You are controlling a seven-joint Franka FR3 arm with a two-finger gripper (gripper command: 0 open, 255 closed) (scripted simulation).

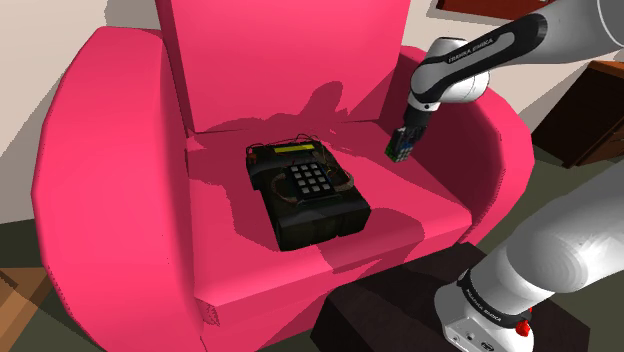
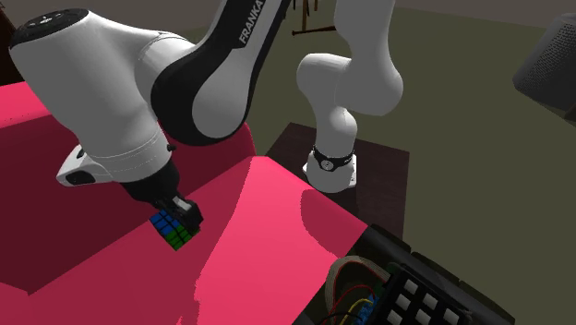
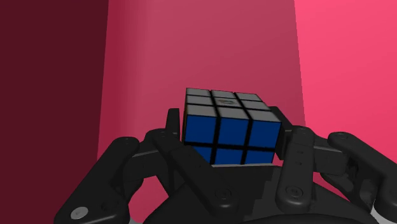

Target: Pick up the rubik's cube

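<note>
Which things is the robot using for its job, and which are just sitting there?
For the job: rubik's cube; gripper, shut on it.
Just lying about: black keypad box with wires; pink armchair underneath.

Armchair (image 1: 120, 150): bright pink, broad rounded arms, tall back; its seat lies below the fingers (image 3: 300, 147).
Wall (image 1: 60, 30): pale beige, behind the armchair.
Floor (image 1: 20, 245): dark olive-grey.
Wooden furniture (image 1: 600, 105): brown, beyond the armchair's arm nearest the fingers.
</note>
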